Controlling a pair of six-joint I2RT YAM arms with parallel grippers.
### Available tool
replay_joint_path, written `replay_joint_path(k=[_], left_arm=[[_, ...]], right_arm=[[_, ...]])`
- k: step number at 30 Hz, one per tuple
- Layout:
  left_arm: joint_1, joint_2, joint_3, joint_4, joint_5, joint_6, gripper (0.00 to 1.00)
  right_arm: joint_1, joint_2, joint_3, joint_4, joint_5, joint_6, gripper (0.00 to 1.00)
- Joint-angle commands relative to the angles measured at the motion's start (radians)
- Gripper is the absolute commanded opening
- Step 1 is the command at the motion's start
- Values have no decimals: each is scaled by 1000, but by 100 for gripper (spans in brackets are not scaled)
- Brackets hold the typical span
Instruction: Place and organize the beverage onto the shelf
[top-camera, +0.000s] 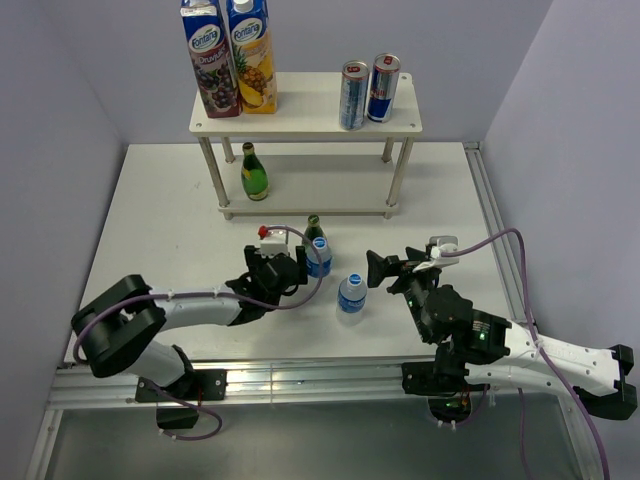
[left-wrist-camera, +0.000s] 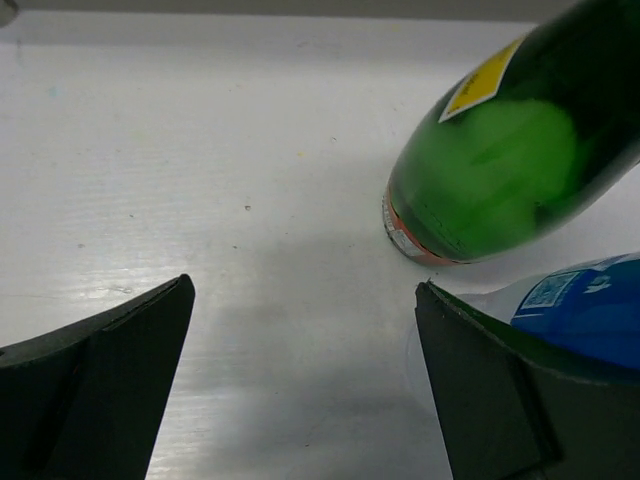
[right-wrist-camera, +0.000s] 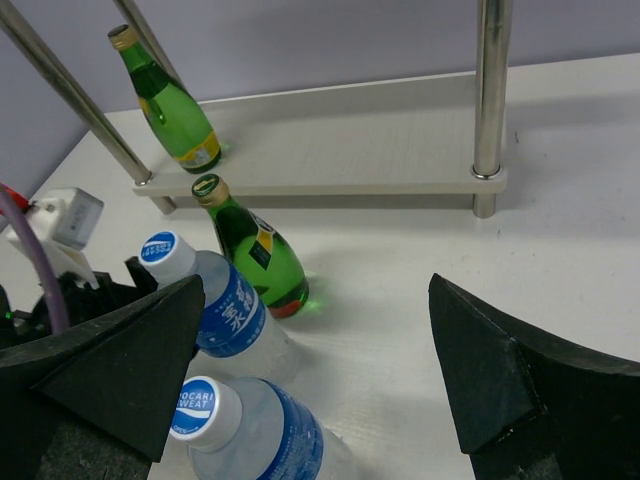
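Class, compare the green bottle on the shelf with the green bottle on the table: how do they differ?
The shelf bottle stands alone on the lower board, wearing a yellow label; the table bottle stands beside a water bottle, its label dark. Both are green, upright.

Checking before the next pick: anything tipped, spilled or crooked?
Nothing stands out. Two cartons and two cans on the shelf's top board, a green bottle on its lower board, and three bottles on the table all stand upright; no spill shows.
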Motion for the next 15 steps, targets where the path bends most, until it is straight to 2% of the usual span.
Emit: replay_joint_path(k=[1, 15], left_arm=[[-24, 49, 62, 82, 23, -15, 99], [-82, 132, 99, 143, 54, -17, 99]], right_arm=[[5, 1, -2, 12, 31, 13, 100], [5, 7, 0, 19, 34, 7, 100]])
